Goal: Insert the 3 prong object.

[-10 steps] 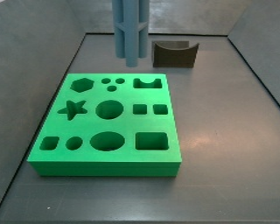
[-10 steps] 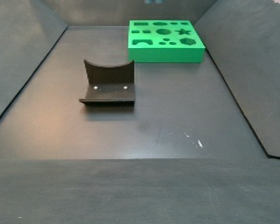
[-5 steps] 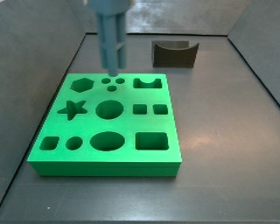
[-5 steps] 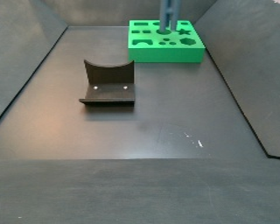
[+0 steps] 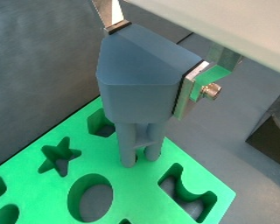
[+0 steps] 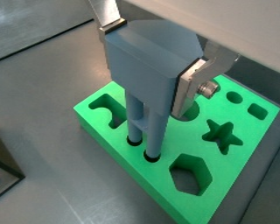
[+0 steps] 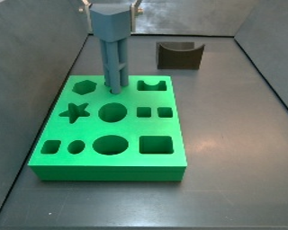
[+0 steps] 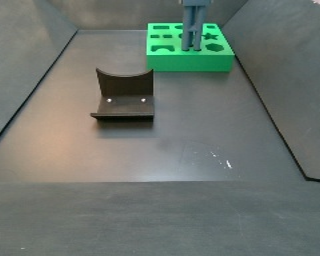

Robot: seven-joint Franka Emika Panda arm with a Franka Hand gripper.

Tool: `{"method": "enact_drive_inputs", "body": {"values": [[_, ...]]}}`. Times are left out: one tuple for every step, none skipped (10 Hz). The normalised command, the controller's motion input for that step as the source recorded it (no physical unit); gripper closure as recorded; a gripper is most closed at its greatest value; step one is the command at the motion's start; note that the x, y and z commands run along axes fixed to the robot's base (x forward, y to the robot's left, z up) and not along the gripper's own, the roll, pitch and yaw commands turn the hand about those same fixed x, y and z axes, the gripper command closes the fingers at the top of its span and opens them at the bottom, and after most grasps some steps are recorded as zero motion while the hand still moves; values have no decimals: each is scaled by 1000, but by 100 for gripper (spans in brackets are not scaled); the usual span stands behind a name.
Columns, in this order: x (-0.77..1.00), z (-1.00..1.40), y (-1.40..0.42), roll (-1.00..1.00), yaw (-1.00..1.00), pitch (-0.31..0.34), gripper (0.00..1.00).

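Here the dark desk [image 7: 230,162] holds a green block [image 7: 111,126] full of shaped holes. The blue 3 prong object [image 7: 112,49] stands upright, its prongs going into the block's three small holes. The gripper [image 5: 149,54] sits above the block, fingers [image 5: 199,83] clamped on the object's top.

Not much of the robot itself shows here. The gripper [image 5: 152,54] has flat silver metal fingers [image 5: 192,87], plate-like with a brushed look. One plate has a small round screw or bolt head sticking out the side, clear in both wrist views. Above them is a pale, off-white housing with a straight edge. No cables or markings visible.
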Motion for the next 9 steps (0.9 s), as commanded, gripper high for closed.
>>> {"method": "enact_drive_inputs", "body": {"values": [[0,-191,217,0,-194,57,100],[-63,-191,194,0,-131,23,100],[0,-329,0,-34,-40,0,100],[0,-603,-9,-51,0,-91,100],[26,-783,-100,0,-9,-100,100],[14,-774,-129,57,0,-90,100],[0,-631,-46,81,0,-74,100],[0,-17,80,-69,0,-11,100],[0,0,0,0,0,0,100]]}}
